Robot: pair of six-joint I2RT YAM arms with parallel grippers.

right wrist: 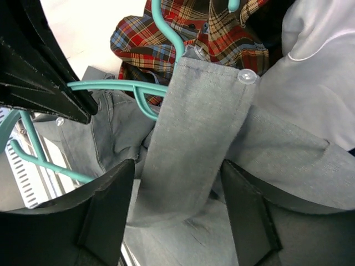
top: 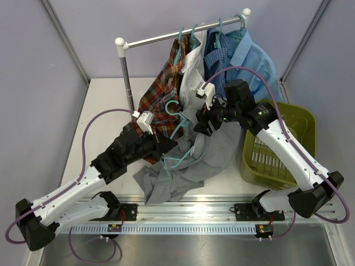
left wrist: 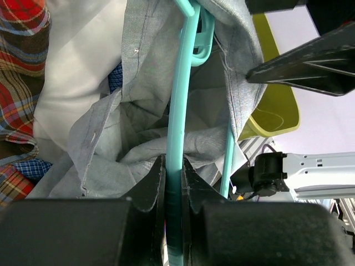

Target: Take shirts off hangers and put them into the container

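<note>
top view / grey shirt [top: 191,166]: we're seeing it lying crumpled on the table [top: 105,100], off the rail [top: 177,36], just left of the basket [top: 302,119].
top view / other shirts: plaid shirt [top: 161,94], white shirt [top: 191,64], checked blue shirt [top: 216,55] and light blue shirt [top: 258,61] are hanging from the rail.
top view / arms: left gripper [top: 168,145] and right gripper [top: 201,126] are sitting over the grey shirt, near each other.
left wrist / left gripper [left wrist: 173,183]: we're pinching the bar of the teal hanger [left wrist: 178,111], jaws nearly closed on it.
left wrist / hanger: it's running up inside the grey shirt [left wrist: 144,144]; basket [left wrist: 274,105] is showing at the right.
right wrist / right gripper [right wrist: 177,205]: we're holding it wide apart, a buttoned strip [right wrist: 194,133] of the grey shirt lying between the fingers [right wrist: 105,216]; contact, we can't tell.
right wrist / background: plaid shirt [right wrist: 194,27] is sitting beyond the strip.
</note>
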